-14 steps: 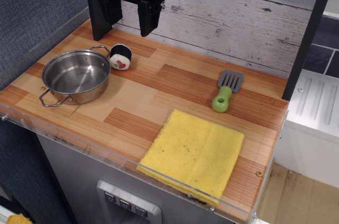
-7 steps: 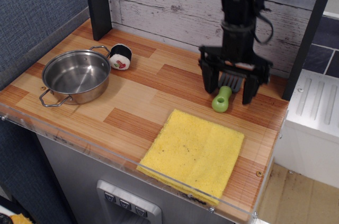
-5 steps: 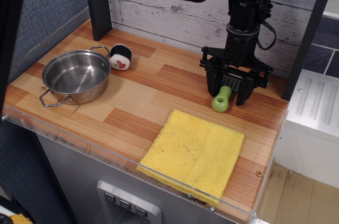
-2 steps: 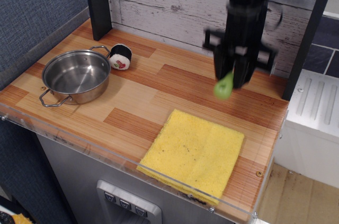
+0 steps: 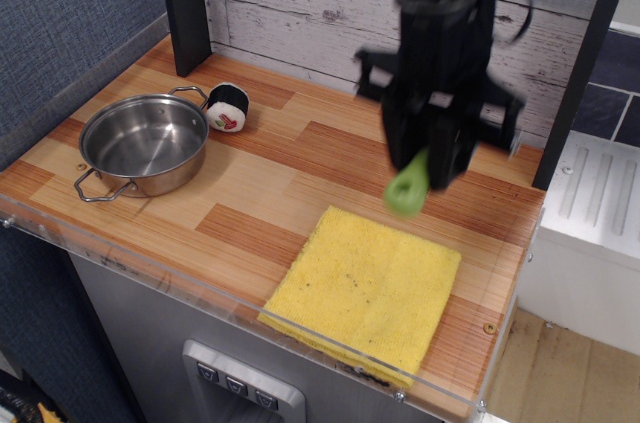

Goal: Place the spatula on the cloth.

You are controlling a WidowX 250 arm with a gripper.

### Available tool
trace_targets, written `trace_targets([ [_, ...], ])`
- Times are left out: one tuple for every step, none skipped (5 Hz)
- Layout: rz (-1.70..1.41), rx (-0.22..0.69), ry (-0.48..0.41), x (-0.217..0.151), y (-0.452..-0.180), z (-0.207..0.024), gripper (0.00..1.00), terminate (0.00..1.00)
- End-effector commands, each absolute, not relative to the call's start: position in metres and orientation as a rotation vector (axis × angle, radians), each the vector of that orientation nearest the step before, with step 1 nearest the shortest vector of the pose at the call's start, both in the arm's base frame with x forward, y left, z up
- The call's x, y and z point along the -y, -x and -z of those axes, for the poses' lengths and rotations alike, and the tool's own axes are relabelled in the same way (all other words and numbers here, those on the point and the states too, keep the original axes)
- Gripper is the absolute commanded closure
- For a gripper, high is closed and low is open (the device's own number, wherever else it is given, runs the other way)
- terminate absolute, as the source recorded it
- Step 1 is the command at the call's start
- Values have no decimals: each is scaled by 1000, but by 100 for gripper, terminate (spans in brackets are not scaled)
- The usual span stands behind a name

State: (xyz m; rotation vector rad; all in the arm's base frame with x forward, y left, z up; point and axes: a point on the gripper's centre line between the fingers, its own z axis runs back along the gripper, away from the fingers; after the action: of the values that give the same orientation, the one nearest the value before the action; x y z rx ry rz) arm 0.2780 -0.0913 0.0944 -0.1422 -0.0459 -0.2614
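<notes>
The tool (image 5: 428,158) grips the spatula (image 5: 407,188), green handle hanging down, lifted off the tabletop (image 5: 270,178) at the cloth's (image 5: 365,288) 12 o'clock. Pot (image 5: 145,143) sits at 9 o'clock.

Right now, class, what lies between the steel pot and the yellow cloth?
Only bare wooden counter lies between the steel pot and the yellow cloth, as the single camera view shows.

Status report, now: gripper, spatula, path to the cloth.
Gripper shut on spatula, handle hanging down, clear of counter. Cloth bare, just ahead. Nothing between.
</notes>
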Motion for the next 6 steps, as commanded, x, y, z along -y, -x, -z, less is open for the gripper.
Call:
trace_targets([
  [251,70,112,85,-252,-63,100,0],
  [238,58,64,79,-256,-44,100,0],
  [243,42,65,78,-260,-33,100,0],
  [261,36,66,87,-265,-39,0,0],
  [283,77,81,88,-270,-65,0,0],
  [243,126,81,65,-284,-99,0,0],
])
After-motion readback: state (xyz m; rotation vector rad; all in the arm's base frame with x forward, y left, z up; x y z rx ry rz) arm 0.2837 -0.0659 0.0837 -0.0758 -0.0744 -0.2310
